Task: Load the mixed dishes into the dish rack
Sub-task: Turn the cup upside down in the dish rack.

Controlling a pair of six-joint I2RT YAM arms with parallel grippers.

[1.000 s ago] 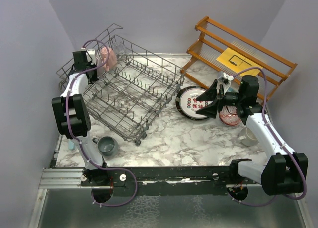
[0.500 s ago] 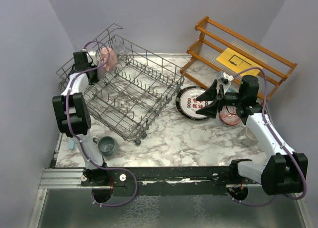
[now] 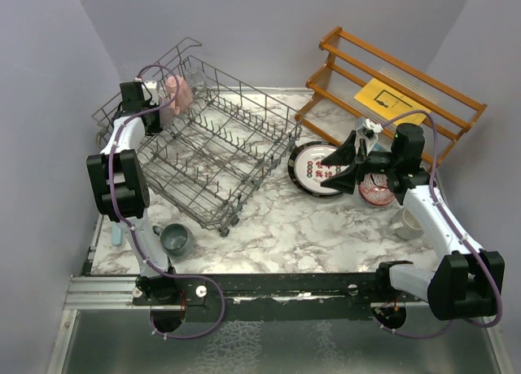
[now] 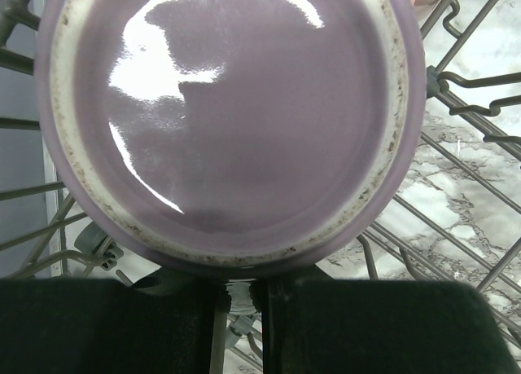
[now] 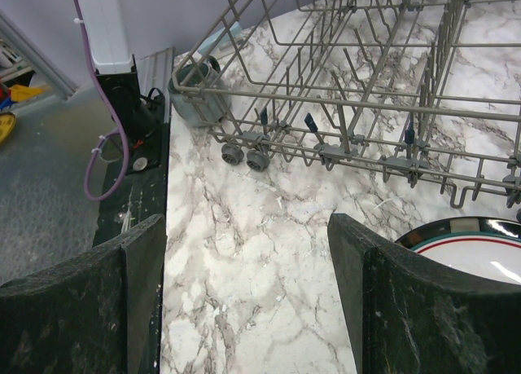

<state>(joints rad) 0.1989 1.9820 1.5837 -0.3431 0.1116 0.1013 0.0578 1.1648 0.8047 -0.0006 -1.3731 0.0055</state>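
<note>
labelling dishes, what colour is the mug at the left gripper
Glossy mauve ceramic mug, clearest in the left wrist view.

Glossy glazed mauve mug (image 4: 228, 121), grey metal wire dish rack (image 3: 212, 158), smooth marble-look table (image 5: 244, 252).

Marble table (image 3: 285, 223) with dish rack (image 3: 212, 158), grey-teal mug (image 3: 175, 239), black-rimmed plate (image 3: 313, 169), wooden shelf (image 3: 423, 81).

Soft, even light from above fills the top view; we find only faint shadows on the marble table (image 3: 285, 219). White glare streaks the glossy mauve mug (image 4: 228, 121) (pressed close, slightly soft). The right gripper (image 5: 248, 227) looks blurred in the foreground.
</note>
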